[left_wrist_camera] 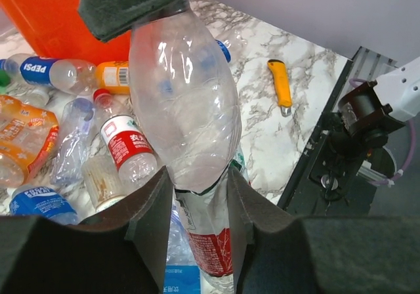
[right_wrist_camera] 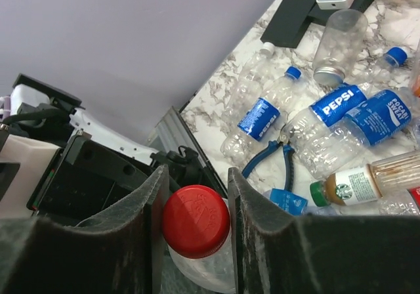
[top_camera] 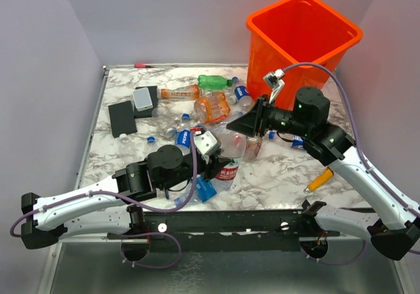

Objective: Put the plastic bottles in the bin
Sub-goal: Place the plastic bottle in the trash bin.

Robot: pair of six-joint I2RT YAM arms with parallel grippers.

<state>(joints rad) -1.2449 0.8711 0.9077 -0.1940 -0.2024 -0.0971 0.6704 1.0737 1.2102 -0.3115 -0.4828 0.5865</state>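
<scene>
We judged the clear bottle (left_wrist_camera: 184, 90) light, thin and slippery; left jaws gripped its soft body, right jaws clenched around its stiffer red cap (right_wrist_camera: 195, 220).

Glossy plastic bottles (left_wrist_camera: 184, 97), glossy orange bin (top_camera: 283, 59), smooth marbled table (top_camera: 275, 170).

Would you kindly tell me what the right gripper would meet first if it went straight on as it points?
Shut on the red cap of a clear bottle, the right gripper would probably first meet the left gripper, which clamps that bottle's body.
</scene>
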